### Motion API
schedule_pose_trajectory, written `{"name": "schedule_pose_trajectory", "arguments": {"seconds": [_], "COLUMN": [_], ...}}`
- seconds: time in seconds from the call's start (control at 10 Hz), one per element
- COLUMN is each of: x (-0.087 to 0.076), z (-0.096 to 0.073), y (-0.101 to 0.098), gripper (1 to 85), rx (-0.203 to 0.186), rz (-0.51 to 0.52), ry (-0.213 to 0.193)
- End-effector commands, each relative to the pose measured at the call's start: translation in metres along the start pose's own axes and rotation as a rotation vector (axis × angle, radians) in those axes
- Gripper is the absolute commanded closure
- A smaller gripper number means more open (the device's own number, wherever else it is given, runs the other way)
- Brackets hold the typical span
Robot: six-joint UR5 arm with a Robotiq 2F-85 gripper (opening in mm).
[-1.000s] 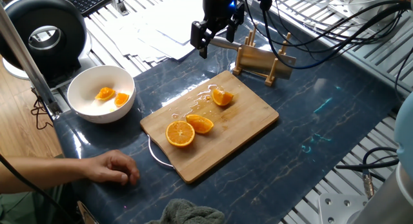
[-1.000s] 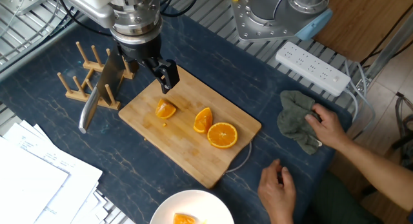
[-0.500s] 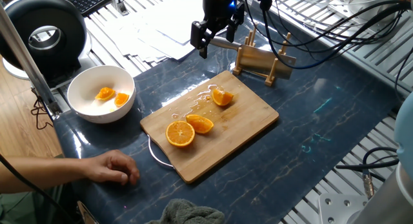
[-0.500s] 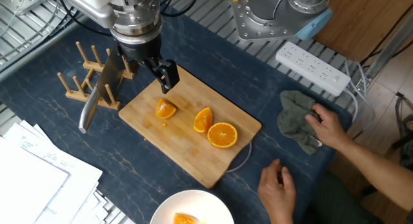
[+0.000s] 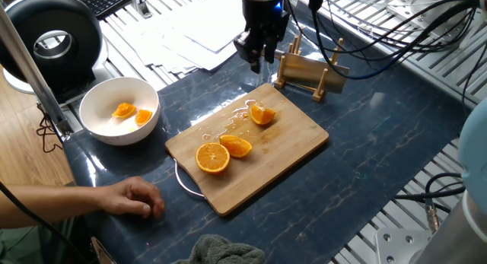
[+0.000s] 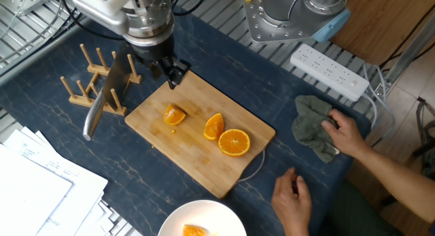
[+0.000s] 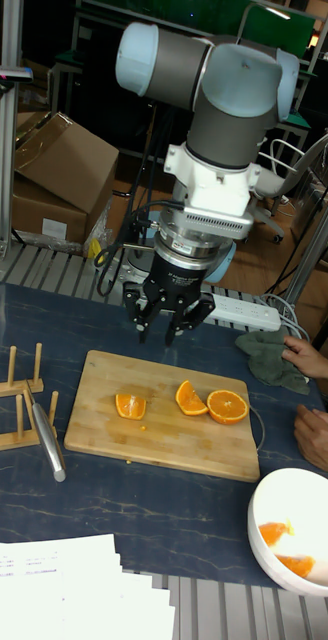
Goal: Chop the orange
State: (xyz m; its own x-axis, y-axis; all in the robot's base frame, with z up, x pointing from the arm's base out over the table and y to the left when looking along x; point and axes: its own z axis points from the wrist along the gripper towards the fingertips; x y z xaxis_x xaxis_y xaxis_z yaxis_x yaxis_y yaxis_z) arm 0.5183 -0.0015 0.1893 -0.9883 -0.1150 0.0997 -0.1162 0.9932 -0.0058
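Note:
Three cut orange pieces lie on the wooden cutting board (image 5: 285, 150): a half (image 5: 213, 158) face up, a wedge (image 5: 237, 146) beside it and another wedge (image 5: 262, 113) nearer the rack. The same half (image 6: 234, 142) and wedges (image 6: 214, 126) (image 6: 175, 115) show in the other fixed view. The knife (image 6: 102, 100) rests in the wooden rack (image 6: 88, 76) off the board's far end. My gripper (image 5: 257, 57) (image 6: 171, 73) (image 7: 166, 325) hangs open and empty above the board's edge by the rack, holding nothing.
A white bowl (image 5: 91, 104) with orange pieces stands left of the board. A person's hand (image 5: 129, 197) rests near the front; another hand (image 6: 343, 134) holds a grey cloth (image 6: 311, 124). Papers (image 6: 34, 188), a power strip (image 6: 329, 71) and cables ring the table.
My gripper has turned about its wrist axis and shifted slightly toward the rack. The orange pieces, knife and hands have stayed put.

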Motion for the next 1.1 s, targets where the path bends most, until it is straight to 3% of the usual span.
{"name": "schedule_pose_trajectory", "arguments": {"seconds": [0.0, 0.1, 0.4, 0.5, 0.8, 1.0], "x": [0.002, -0.001, -0.013, -0.020, -0.033, -0.036], "z": [0.000, 0.000, 0.008, 0.013, 0.036, 0.037], "y": [-0.011, -0.027, -0.101, -0.118, -0.144, -0.135], "gripper": [84.3, 84.3, 84.3, 84.3, 83.3, 84.3], "rx": [-0.007, -0.005, 0.004, 0.013, 0.020, -0.002], "rz": [-0.050, -0.084, -0.217, -0.247, -0.288, -0.282], "ry": [0.016, 0.016, 0.005, -0.016, -0.044, -0.061]}}
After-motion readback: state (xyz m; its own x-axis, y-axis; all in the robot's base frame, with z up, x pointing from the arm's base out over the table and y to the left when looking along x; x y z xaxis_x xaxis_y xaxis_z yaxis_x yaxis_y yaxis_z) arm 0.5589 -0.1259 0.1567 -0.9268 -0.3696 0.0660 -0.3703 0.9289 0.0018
